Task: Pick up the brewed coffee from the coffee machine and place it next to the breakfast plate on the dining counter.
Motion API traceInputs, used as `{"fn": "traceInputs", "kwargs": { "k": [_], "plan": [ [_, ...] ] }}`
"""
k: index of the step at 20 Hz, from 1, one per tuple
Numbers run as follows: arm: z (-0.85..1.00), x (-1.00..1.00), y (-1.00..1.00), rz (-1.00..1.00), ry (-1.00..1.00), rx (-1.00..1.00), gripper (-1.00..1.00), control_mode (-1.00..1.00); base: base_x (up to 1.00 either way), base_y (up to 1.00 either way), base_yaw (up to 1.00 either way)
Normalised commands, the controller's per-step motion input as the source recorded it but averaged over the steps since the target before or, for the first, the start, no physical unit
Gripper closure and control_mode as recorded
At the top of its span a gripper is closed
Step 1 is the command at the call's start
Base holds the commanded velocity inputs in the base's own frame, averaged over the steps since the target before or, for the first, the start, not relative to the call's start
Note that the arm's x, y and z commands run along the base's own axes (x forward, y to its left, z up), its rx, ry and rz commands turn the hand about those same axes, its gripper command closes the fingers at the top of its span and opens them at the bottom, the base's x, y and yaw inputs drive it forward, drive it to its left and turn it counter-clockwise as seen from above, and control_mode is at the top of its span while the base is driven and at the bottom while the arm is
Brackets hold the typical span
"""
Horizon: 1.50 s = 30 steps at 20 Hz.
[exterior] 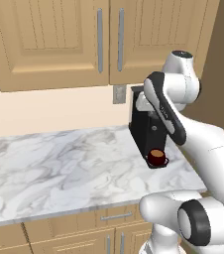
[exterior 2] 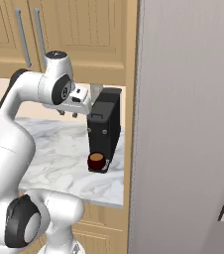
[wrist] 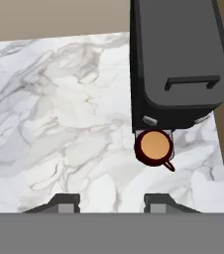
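a: while the left base view shows the coffee machine [exterior: 144, 130] side-on, what does the hand view add?
b: its lid handle, and the brewed coffee [wrist: 154, 147] on the drip tray.
a: gripper [wrist: 112, 201]?
b: fingers apart, holding nothing, above the marble.

Left base view is looking from behind the arm's left, forward and down over the marble counter [exterior: 59, 163] toward the coffee machine [exterior: 146, 134] at the counter's right end. Right base view is facing the same corner from the arm's right, with a grey panel [exterior 2: 188, 124] crowding its right half. Hand view is looking steeply down from above, nearest. All 3 are sharing machine, mug [wrist: 154, 147] and counter.
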Motion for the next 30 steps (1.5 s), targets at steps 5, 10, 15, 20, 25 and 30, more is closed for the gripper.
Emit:
{"fn": "traceInputs", "kwargs": {
  "k": [5,10,15,20,25,30],
  "plan": [
    [-0.01,-0.49,0.00,0.00,-0.17,0.00,-1.00,-1.00,0.00,0.00,0.00],
    [-0.37,-0.98,-0.30,0.00,-0.36,0.00,-1.00,-1.00,0.00,0.00,0.00],
    [-0.75,-0.32,-0.72,0.03,-0.13,0.00,-1.00,-1.00,0.00,0.00,0.00],
    [-0.51,0.00,-0.70,0.14,-0.04,0.00,-1.00,-1.00,0.00,0.00,0.00],
    [-0.71,0.12,-0.20,0.19,-0.01,0.00,-1.00,-1.00,0.00,0.00,0.00],
    [-0.45,0.40,0.02,0.12,0.28,-0.20,-1.00,-1.00,0.00,0.00,0.00]
  ]
}}
